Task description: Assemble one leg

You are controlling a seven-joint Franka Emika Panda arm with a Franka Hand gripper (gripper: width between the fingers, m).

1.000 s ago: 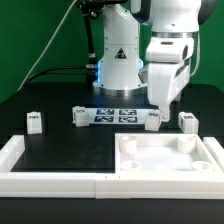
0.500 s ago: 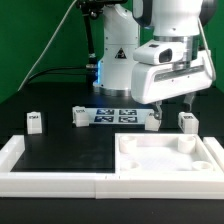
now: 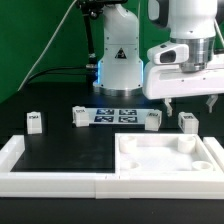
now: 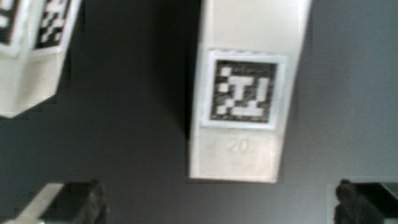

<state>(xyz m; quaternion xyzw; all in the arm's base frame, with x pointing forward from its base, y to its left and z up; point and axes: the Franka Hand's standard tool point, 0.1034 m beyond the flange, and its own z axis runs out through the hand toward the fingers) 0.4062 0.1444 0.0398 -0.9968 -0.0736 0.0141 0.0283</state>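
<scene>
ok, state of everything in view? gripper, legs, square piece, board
Sides are the exterior view's.
marker board: flat on the table.
far-left leg: on the table, loose.
leg left of the marker board: on the table, loose.
leg right of the marker board: on the table, loose.
far-right leg: on the table, ungripped.
square piece: flat on the table, no leg fitted.
gripper: open, empty, hovering over the far-right leg.

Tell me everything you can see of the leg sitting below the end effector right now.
The leg is a long white bar, plastic by its look, with a black-and-white square tag on one face. It rests on the black table, last in the row of four toward the exterior view's right, just beyond the large white square piece. Nothing touches it: the end effector hangs above it, open, a finger to each side.
</scene>
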